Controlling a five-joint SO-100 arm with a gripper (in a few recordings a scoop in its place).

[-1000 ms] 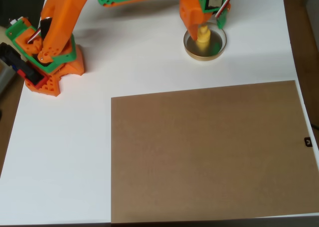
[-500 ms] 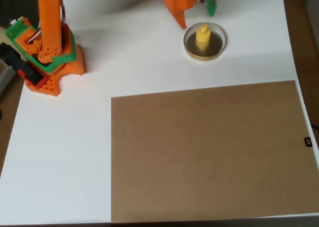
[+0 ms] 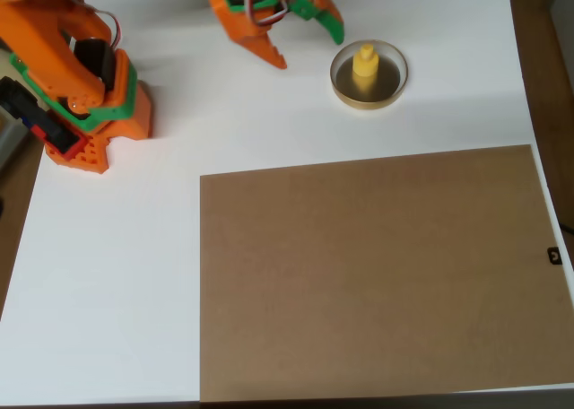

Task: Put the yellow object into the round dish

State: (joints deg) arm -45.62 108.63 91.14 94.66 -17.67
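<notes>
The yellow object (image 3: 364, 68) stands upright inside the round dish (image 3: 395, 88), knob up, near the top of the white table in the overhead view. My orange and green gripper (image 3: 305, 50) hangs open to the left of the dish, apart from it. Nothing is between its fingers. One finger is orange (image 3: 266, 48), the other green (image 3: 325, 19).
A large flat brown board (image 3: 377, 274) covers the lower right of the table. The arm's orange base (image 3: 85, 113) sits at the left edge. White table surface lies between the base, the board and the dish.
The gripper let go of the yellow object in the dish, lifted away, and swung left. The yellow object and dish stayed put.
</notes>
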